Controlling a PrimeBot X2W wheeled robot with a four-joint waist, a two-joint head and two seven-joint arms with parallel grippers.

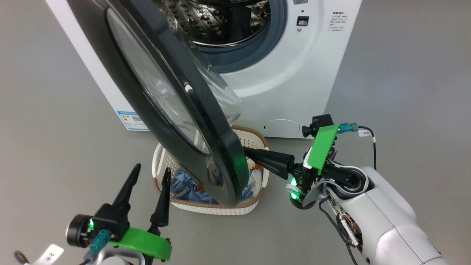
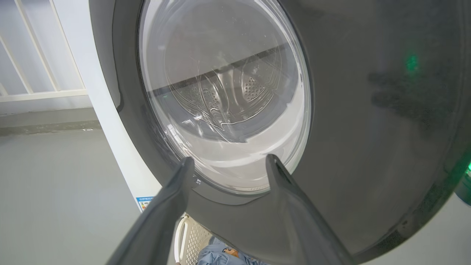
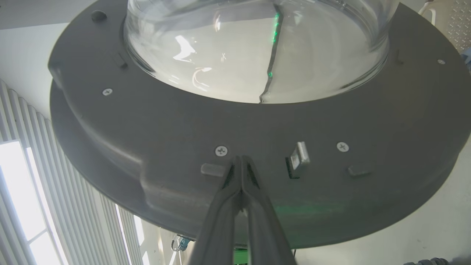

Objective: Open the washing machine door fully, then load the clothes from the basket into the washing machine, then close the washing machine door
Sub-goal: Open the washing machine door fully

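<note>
The washing machine (image 1: pixel 279 73) stands white on the grey floor, its top cut off by the head view, which shows the steel drum (image 1: pixel 217 22) open behind the grey-blue gasket. The washing machine door (image 1: pixel 176 110) hangs partway swung out, edge-on above the basket. The left wrist view gives its glossy outer face and window; the right wrist view gives the black inner rim and bulging glass bowl (image 3: pixel 257 51). The basket (image 1: pixel 254 138) sits on the floor before the machine, half hidden behind the door. The clothes (image 1: pixel 184 187) lie inside it, light blue, mostly covered. The left pincer (image 1: pixel 153 167) is spread wide and empty, near the door's outer face. The right pincer (image 3: pixel 241 159) is pressed closed on nothing, tips at the inner rim beside a metal latch (image 3: pixel 298 158); the head view hides those tips.
</note>
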